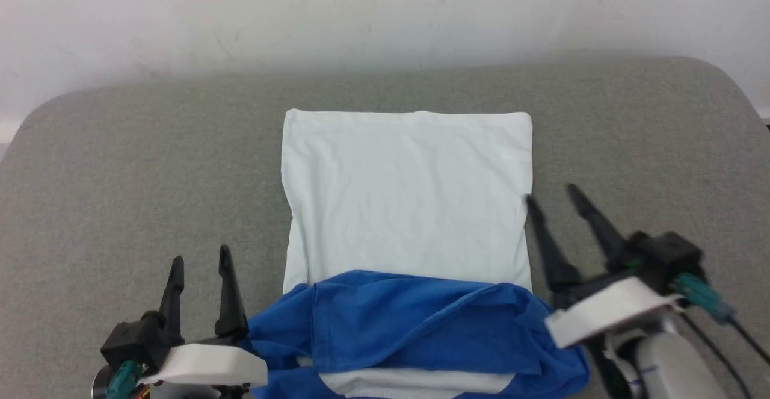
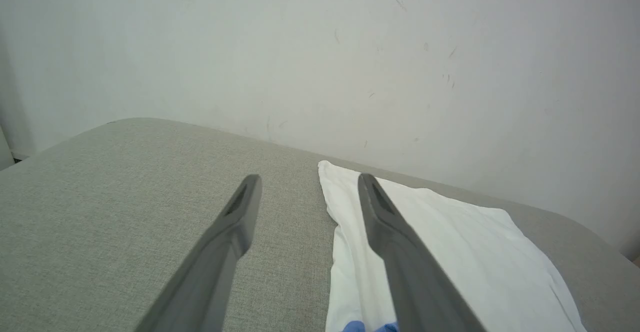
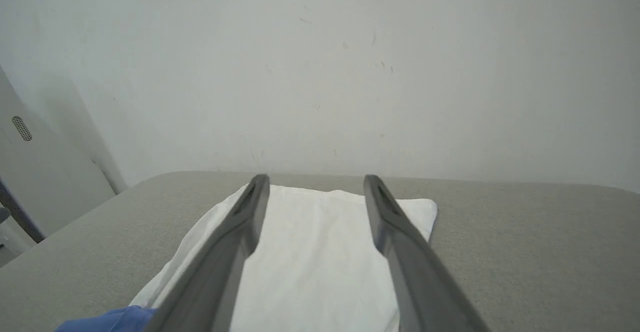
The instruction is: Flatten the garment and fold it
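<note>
A broad surface (image 1: pixel 150 164) covered in grey woven fabric spreads out, its far corners rounded. Close behind it stands a plain white wall (image 1: pixel 385 8) — matte, flecked with small scuffs and dark marks. The light is soft and even, with a faint shadow along the wall's foot. In the right wrist view a pale panel (image 3: pixel 35 172) leans at the left — a small perforated oval on it.
</note>
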Available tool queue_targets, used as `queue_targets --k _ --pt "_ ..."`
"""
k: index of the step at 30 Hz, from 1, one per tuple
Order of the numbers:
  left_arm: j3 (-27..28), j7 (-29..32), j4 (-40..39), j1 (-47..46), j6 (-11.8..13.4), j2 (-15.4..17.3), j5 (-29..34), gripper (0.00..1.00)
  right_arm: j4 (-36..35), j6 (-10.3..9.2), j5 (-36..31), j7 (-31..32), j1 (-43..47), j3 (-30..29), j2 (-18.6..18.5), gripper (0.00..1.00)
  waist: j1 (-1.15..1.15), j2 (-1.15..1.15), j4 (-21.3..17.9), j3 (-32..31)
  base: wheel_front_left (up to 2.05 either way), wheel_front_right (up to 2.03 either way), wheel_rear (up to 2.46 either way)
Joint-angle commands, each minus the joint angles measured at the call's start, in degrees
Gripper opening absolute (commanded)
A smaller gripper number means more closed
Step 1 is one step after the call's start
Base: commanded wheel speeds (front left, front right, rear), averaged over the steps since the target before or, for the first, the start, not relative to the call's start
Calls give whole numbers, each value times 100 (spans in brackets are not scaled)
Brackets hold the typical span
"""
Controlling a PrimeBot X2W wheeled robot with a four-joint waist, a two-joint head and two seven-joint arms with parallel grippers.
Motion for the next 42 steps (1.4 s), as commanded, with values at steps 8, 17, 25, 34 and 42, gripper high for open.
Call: queue_targets --k 8,17,25,34,42 --pt "31 -4 22 -86 -29 179 71 100 -1118 -5 -498 614 847 -1286 112 100 0 0 -162 204 0 0 0" --pt "-200 548 519 -2059 -537 642 57 100 -1844 -5 -470 887 764 -1620 203 100 0 0 -236 1182 0 0 0" --pt "-404 1631 1703 -4409 -983 1089 -76 100 -1902 -5 -364 817 323 -1341 217 100 0 0 -542 2009 0 0 0" --pt "-664 3502 3423 -6231 -1170 1604 -293 100 -1756 -5 -40 550 -100 -1011 218 100 0 0 -1027 2743 0 0 0" --pt "-853 4782 4364 -6830 -1231 2010 -478 100 -1515 -5 183 270 -279 -753 219 100 0 0 -1431 3167 0 0 0"
